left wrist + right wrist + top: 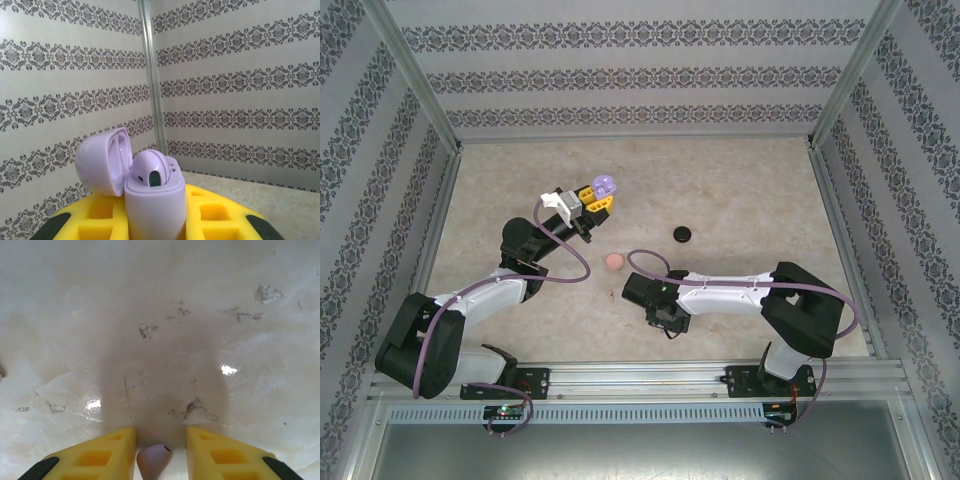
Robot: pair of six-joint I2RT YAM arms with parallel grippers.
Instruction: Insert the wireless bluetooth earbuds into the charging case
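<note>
Nearest to the arm bases, the right end effector [160, 435] points down at the table [740, 190]; its two yellow fingers [100, 457] stand partly apart, and a pinkish-tan earbud [154, 460] sits between them; a thin strip of shadowed table shows between this earbud and the right-hand finger, so the fingers are not pressed on it from both sides. A little further, just left of this arm's wrist, a tiny object [610, 295] lies on the table, too small to name; beyond it rests the pinkish-tan round case [614, 261], and further to the right, well apart, the black round case [682, 234]. Farthest, the left end effector [598, 199] is closed tightly on the light purple charging case [155, 205] and holds it upright above the table; the lid [102, 160] is swung open to the side; one light purple earbud [150, 167] sits inside the case.
</note>
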